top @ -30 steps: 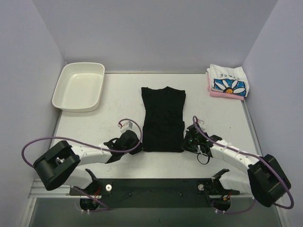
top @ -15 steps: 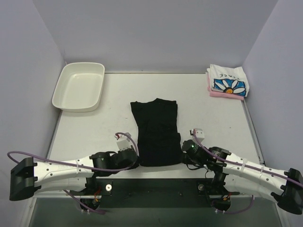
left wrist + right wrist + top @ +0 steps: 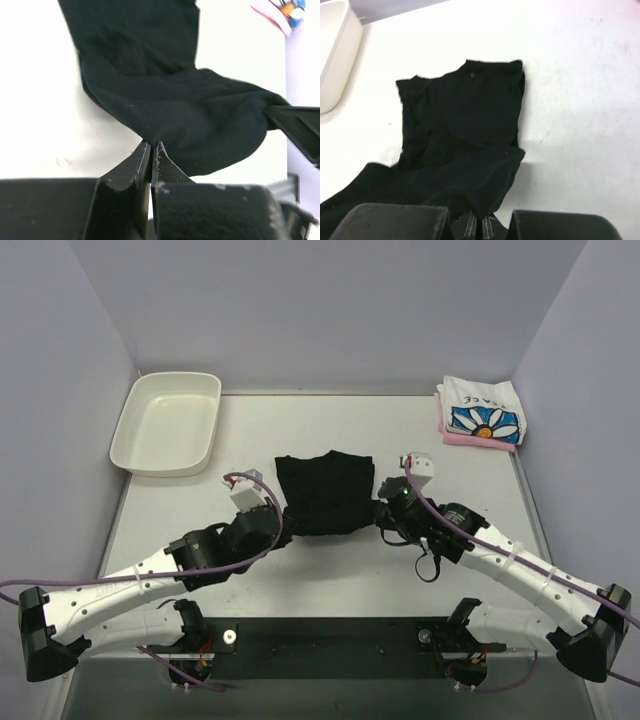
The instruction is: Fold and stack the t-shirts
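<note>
The black t-shirt (image 3: pixel 325 490) lies mid-table, its near half lifted and doubled back over the far half. My left gripper (image 3: pixel 283 523) is shut on the near-left hem corner; its fingertips pinch the cloth in the left wrist view (image 3: pixel 152 145). My right gripper (image 3: pixel 380 512) is shut on the near-right corner, with cloth bunched at its tips (image 3: pixel 481 220). The shirt's far part lies flat on the table (image 3: pixel 470 110). At the back right, the folded white t-shirt with blue daisy print (image 3: pixel 483 412) rests on a folded pink one (image 3: pixel 478 440).
A white plastic tray (image 3: pixel 165 423) sits at the back left, its rim also in the right wrist view (image 3: pixel 332 55). Grey walls close in the table on three sides. Purple cables loop off both arms near the front edge.
Both grippers, still shut on the hem corners, pulled the black shirt toward the near edge, then lifted and carried the hem away over the shirt. The shirt now looks half as long.
</note>
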